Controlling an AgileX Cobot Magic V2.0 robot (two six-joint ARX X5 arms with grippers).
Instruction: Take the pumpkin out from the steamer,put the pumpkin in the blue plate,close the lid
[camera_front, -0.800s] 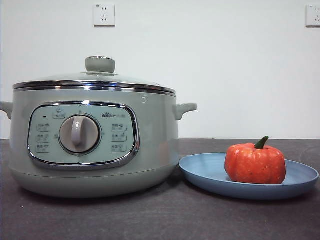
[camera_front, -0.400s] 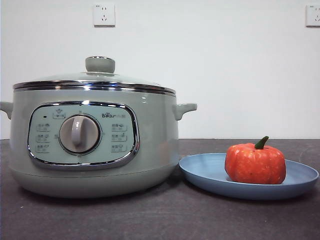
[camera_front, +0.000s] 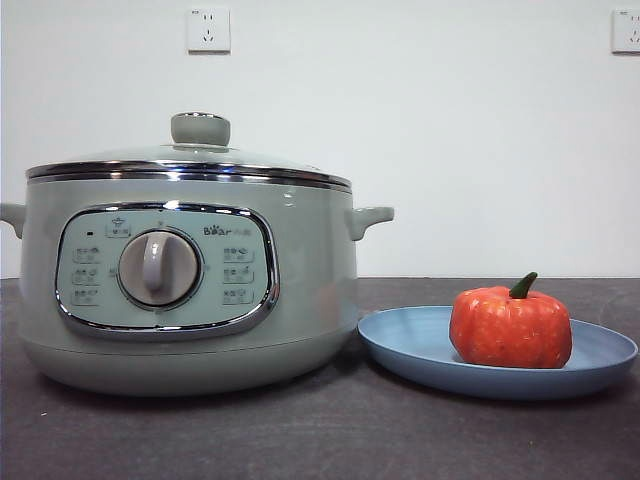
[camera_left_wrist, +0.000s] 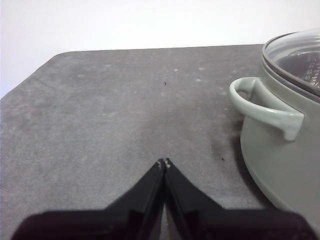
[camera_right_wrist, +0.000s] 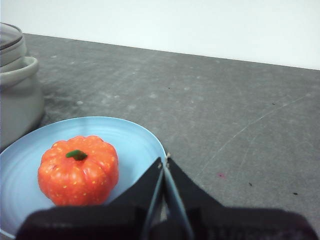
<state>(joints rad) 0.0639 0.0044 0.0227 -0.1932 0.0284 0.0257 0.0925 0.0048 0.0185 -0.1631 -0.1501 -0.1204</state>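
Pumpkin (camera_front: 510, 326): upright on blue plate (camera_front: 415, 345) beside steamer (camera_front: 300, 280), lid (camera_front: 190, 160) seated, task apparently complete; left pincer (camera_left_wrist: 164, 162) and right pincer (camera_right_wrist: 165, 160) both closed, empty, idle above counter (camera_left_wrist: 100, 125).

No visible change, apparently

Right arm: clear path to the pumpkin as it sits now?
Probably yes. The pumpkin sits uncovered on the blue plate, beside the right gripper, with nothing between them. The jaws are shut, so they would need to open first. The steamer stands off to the plate's far side.
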